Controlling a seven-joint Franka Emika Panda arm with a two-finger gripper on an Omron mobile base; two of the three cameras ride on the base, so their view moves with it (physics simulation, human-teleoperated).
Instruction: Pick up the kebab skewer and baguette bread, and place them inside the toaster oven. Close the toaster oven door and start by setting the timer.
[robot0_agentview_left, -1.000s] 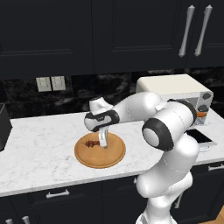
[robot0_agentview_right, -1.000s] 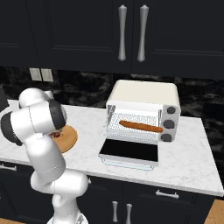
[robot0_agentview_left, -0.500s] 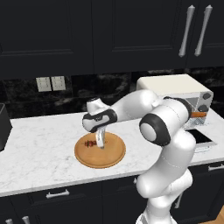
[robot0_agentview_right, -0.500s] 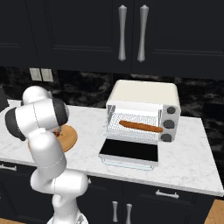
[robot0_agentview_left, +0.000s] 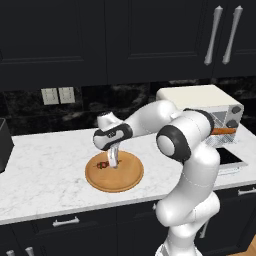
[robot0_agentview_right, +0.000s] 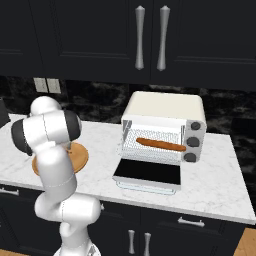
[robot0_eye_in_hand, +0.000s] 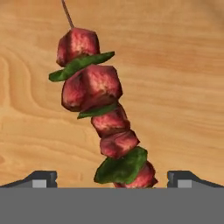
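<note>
1. The arm rises from the front of the surface (robot0_agentview_left: 45, 180), bends at its dark elbow and reaches left and down, so that the pincer (robot0_agentview_left: 113, 162) points straight down over the round wooden board (robot0_agentview_left: 115, 172), which lies near the surface's front edge.
2. The pincer stands wide open; in the hand view its two dark fingertips (robot0_eye_in_hand: 41, 178) sit far apart at the bottom, gripping nothing.
3. The kebab skewer (robot0_eye_in_hand: 100, 113) lies flat on the board, between the two tips and clear of both, its red and green chunks running away from the pincer and its thin stick end pointing at the far edge of that view.
4. In the left base view the skewer shows as a small dark red speck just left of the pincer, on the left part of the board; whether the tips touch the wood cannot be told.
5. In the right base view the arm's own body hides most of the board (robot0_agentview_right: 80, 156).
6. Farther right, toward the surface's back, stands the toaster oven (robot0_agentview_right: 165, 127), its door (robot0_agentview_right: 147, 172) folded down flat and open.
7. The baguette bread (robot0_agentview_right: 161, 144) lies across the wire rack inside; in the left base view just its orange tip pokes out past the arm.
</note>
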